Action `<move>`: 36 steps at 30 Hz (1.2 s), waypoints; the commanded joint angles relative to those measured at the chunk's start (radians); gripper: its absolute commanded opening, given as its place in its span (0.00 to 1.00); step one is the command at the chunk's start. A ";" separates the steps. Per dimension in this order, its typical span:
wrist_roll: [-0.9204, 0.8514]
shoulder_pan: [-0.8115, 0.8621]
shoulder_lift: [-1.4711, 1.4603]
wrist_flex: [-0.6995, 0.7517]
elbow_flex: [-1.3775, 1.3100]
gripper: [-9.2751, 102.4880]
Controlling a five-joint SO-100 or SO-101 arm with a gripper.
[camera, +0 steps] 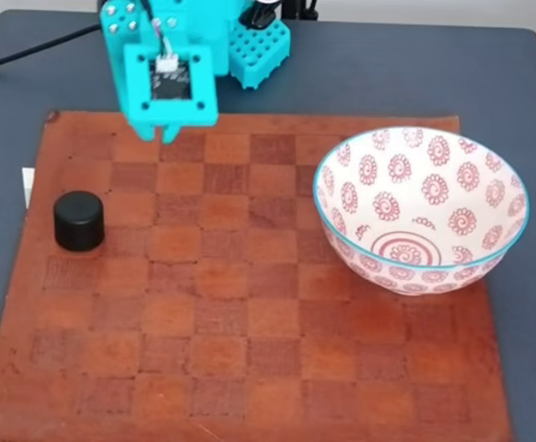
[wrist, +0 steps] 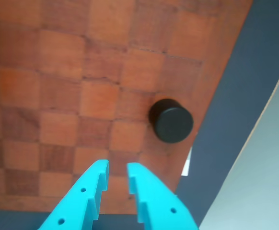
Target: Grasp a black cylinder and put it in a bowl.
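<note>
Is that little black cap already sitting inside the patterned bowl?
No, in the fixed view the black cylinder stands on the left side of the checkered mat, well apart from the bowl on the right.

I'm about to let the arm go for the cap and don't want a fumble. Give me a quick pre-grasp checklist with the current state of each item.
1. Black cylinder upright on the checkered mat, nothing touching it: ok.
2. Gripper empty: ok.
3. Jaws open wide enough for the cylinder: not ok; the gap in the wrist view looks narrower than the cylinder.
4. Gripper lined up over the cylinder: not ok; in the wrist view the cylinder sits up and to the right of the fingertips.
5. Bowl upright and empty, ready to receive: ok.
6. Path across the mat from cylinder to bowl free of obstacles: ok in the fixed view.
</note>
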 commanded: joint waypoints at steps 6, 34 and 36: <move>-0.091 0.051 -0.132 -0.009 -0.118 0.16; -0.109 0.063 -0.373 -0.015 -0.149 0.43; -0.107 0.063 -0.387 -0.018 -0.152 0.43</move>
